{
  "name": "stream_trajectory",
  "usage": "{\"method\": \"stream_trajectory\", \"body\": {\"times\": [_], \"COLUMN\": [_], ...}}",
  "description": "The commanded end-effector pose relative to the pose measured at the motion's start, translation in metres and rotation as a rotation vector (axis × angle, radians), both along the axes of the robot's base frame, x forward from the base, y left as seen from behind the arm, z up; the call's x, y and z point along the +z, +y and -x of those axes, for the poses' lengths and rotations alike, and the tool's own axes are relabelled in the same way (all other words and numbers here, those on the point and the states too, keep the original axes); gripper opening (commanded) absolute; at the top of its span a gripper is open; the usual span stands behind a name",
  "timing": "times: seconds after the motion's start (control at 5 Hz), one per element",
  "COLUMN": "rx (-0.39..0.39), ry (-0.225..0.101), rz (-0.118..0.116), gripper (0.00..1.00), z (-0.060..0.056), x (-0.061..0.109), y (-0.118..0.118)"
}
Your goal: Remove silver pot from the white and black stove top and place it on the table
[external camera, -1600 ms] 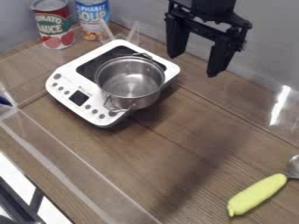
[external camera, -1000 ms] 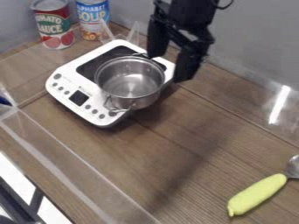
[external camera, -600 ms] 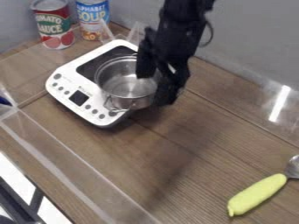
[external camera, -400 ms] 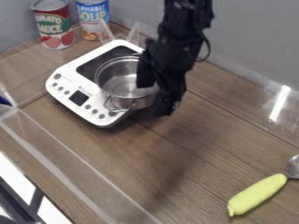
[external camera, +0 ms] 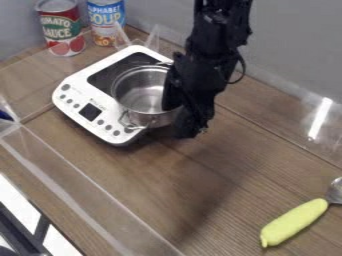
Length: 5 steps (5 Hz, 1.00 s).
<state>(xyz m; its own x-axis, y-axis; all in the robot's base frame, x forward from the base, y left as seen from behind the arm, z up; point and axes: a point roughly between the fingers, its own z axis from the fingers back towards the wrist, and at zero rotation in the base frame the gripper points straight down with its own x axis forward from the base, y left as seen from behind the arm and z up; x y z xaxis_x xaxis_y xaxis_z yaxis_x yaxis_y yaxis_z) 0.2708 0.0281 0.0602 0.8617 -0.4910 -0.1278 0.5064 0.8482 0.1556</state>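
Observation:
The silver pot (external camera: 139, 96) sits upright on the stove top (external camera: 83, 98), whose white body and black surface stand at the back left of the table (external camera: 221, 190). My black gripper (external camera: 181, 113) points down over the pot's right rim. One finger reaches inside the pot and the other stands outside its wall, near the stove's right edge. The jaws are apart, with the wall between them. The pot's right side and handle are hidden behind the fingers.
Two labelled cans (external camera: 59, 28) (external camera: 107, 14) stand behind the stove. A yellow banana-like piece (external camera: 294, 222) lies at the front right, with a silver object (external camera: 335, 188) at the right edge. Clear plastic barriers (external camera: 321, 115) line the table's edges.
The gripper came in from the upper right, sank over the pot's right rim and rolled a little. Its fingers have drawn somewhat closer together. The pot has not moved.

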Motion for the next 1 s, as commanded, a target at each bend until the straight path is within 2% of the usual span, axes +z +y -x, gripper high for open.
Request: {"method": "stream_trajectory", "body": {"times": [0.0, 0.2, 0.6, 0.8], "rx": [-0.033, -0.062, -0.029, 0.022], "ry": [-0.057, -0.064, -0.071, -0.083], "rz": [-0.011, -0.017, -0.024, -0.030], "gripper": [0.00, 0.00, 0.00, 0.00], "z": [-0.010, -0.018, -0.020, -0.020], "x": [0.008, 0.007, 0.038, 0.056], "y": [0.001, -0.001, 0.006, 0.002]}}
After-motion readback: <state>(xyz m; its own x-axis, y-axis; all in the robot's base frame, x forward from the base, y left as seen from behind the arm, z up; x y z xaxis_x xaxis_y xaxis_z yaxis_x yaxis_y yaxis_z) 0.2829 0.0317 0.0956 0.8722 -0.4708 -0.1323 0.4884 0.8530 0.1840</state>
